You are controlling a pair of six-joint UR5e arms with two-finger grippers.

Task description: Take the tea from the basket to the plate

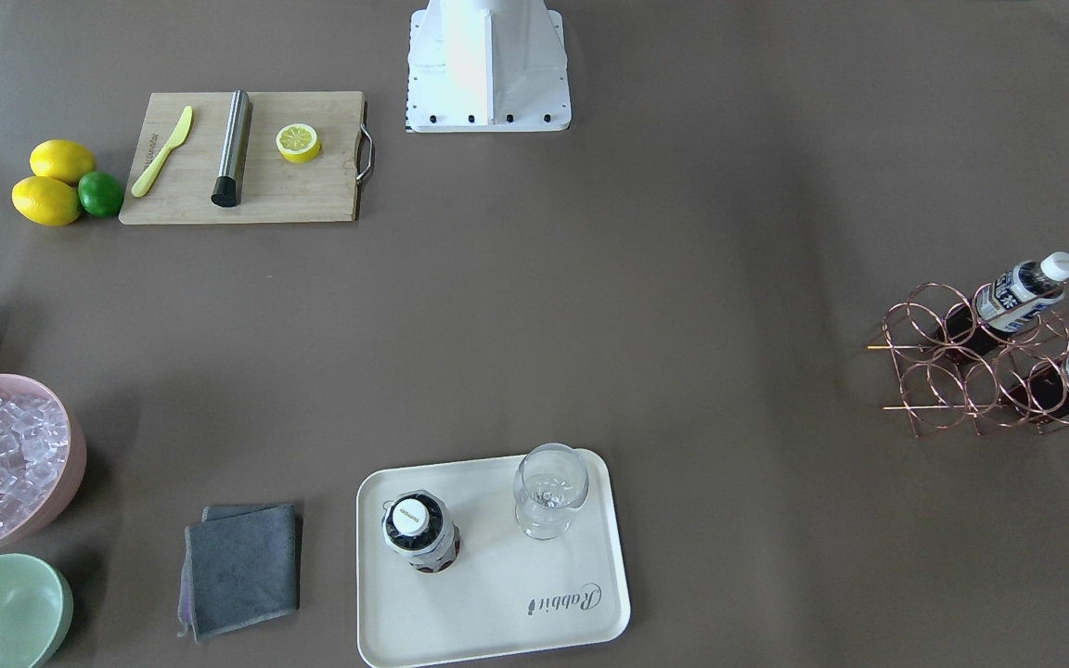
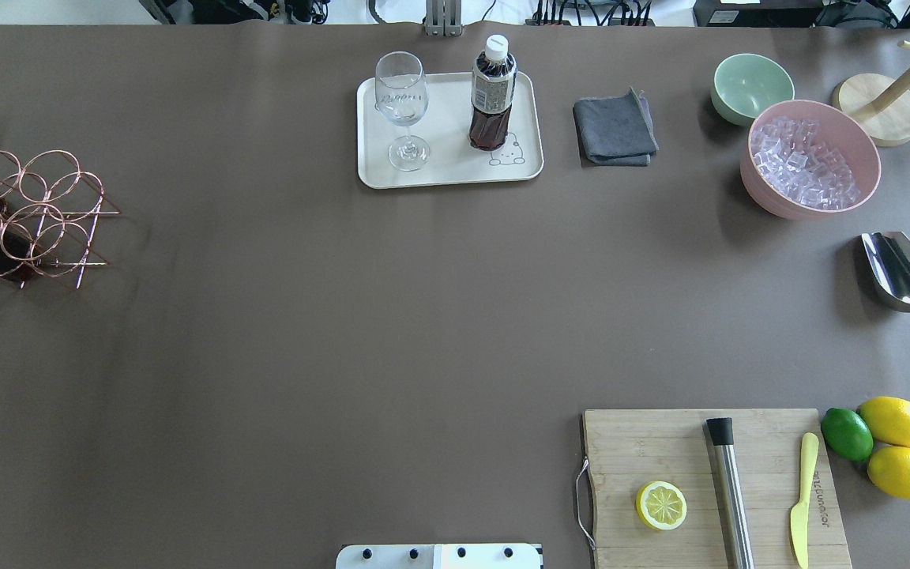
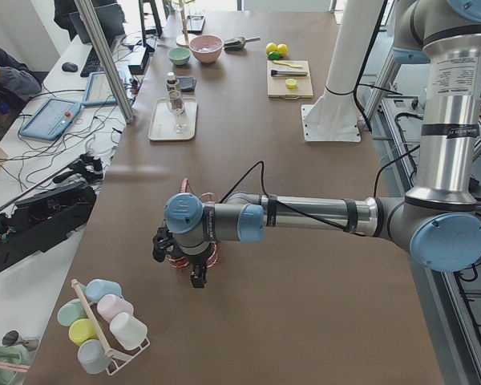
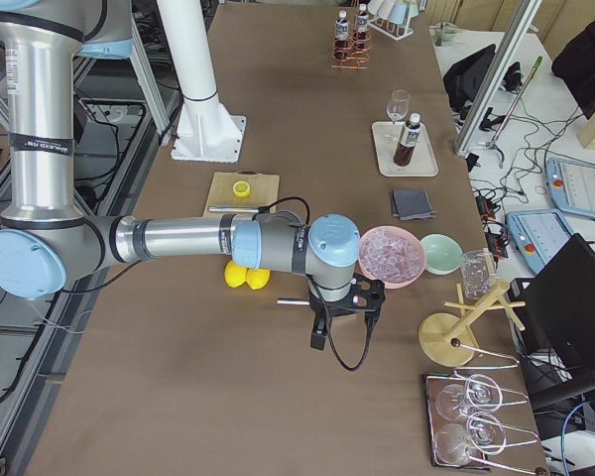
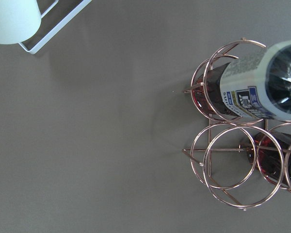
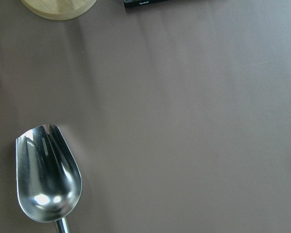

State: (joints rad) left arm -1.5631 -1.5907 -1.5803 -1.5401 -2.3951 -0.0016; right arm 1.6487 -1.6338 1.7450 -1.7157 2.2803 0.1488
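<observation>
One tea bottle stands upright on the cream plate, next to a clear glass; it also shows in the overhead view on the plate. The copper wire basket holds two more tea bottles standing upright in its rings, also seen in the left wrist view. My left gripper hangs over the basket; it is open. My right gripper hangs by the pink ice bowl; it is open.
A wooden cutting board carries a lemon half, a steel muddler and a yellow knife. Lemons and a lime lie beside it. A pink ice bowl, a mint bowl, a grey cloth and a steel scoop sit on my right.
</observation>
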